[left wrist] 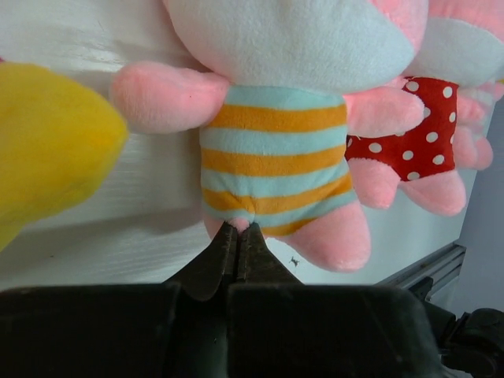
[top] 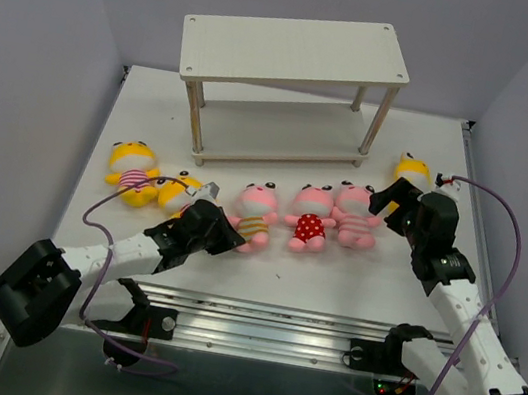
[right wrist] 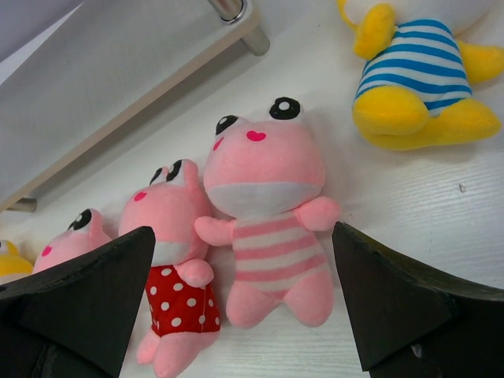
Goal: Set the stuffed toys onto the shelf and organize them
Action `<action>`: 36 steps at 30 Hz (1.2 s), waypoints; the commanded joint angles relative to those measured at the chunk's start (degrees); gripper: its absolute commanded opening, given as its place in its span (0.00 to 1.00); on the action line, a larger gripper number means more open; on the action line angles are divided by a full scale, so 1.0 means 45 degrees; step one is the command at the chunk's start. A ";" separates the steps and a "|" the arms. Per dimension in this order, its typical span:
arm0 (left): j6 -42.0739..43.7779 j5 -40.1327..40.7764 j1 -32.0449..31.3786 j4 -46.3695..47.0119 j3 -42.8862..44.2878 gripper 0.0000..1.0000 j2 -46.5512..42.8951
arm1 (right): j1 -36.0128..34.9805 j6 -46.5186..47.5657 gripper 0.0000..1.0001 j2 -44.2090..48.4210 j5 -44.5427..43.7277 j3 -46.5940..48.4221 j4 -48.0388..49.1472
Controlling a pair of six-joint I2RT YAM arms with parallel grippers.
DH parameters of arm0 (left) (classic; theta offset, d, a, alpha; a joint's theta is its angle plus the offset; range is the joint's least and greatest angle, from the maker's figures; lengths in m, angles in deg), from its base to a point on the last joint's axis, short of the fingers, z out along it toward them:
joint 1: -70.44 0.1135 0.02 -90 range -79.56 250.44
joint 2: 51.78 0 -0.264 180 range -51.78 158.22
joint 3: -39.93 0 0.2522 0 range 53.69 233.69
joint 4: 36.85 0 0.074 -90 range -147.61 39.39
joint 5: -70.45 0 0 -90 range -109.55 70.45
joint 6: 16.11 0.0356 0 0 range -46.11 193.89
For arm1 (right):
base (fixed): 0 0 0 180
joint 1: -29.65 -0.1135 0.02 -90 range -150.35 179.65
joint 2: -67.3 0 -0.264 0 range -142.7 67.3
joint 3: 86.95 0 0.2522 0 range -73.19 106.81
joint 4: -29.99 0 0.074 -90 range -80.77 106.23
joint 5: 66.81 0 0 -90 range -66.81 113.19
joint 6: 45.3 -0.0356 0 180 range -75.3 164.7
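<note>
Dolls, all six, lie on the white worktop (top: 333, 270) before the pale two-tier wooden shelf (top: 299, 49), so we judge nothing is placed yet. Leftmost, a yellow plush doll with pink stripes (top: 132, 170) and its yellow twin (top: 178, 193) lie side by side. The left jaws pinch the hem of the pink plush doll in yellow stripes (left wrist: 276, 157). Past the red-dotted pink doll (top: 310, 217), the right jaws hover wide open above and to the right of the pink-striped pink doll (right wrist: 268, 228). The blue-striped yellow doll (right wrist: 417, 63) lies beyond.
</note>
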 commanded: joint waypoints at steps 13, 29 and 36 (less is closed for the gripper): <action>0.3752 0.0740 -0.0099 0.0091 0.1167 0.00 -0.2789 | -0.0030 0.0331 1.00 0.0286 -0.0402 -0.0089 0.0505; 0.6955 0.4688 -0.0060 0.1279 0.4332 0.00 -0.0448 | -0.0030 0.0507 1.00 0.0442 -0.0617 -0.0070 0.0505; 0.7622 0.5627 0.0389 0.2315 0.5172 0.00 0.1583 | -0.0030 0.0605 1.00 0.0598 -0.0734 -0.0070 0.0524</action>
